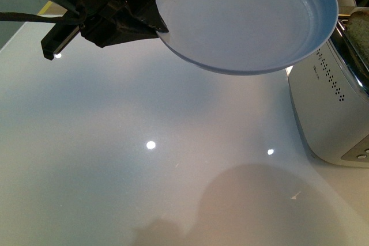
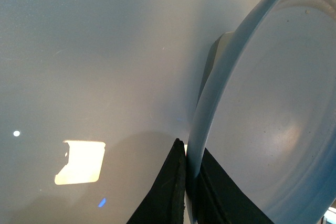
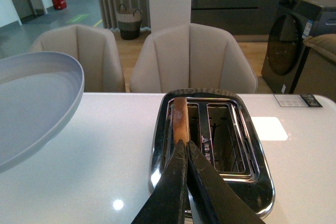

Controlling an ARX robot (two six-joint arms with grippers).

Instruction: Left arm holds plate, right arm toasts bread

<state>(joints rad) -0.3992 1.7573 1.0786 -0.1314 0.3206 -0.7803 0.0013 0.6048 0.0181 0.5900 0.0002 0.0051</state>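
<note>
Glossy white table (image 1: pixel 115 188), mirror-polished metal toaster (image 3: pixel 157 145) top, smooth, perhaps plastic, plate (image 1: pixel 248 21).

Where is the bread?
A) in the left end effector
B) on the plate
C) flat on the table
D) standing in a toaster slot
D: the bread stands upright in one slot of the toaster, while the plate has nothing on it.

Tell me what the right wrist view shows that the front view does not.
Only the right wrist view: the right gripper, closed with no bread between its fingers, the open slots of the toaster, and chairs behind. Only the front view: the left gripper clamping the rim of the plate. Both: plate, toaster, bread and white table.
</note>
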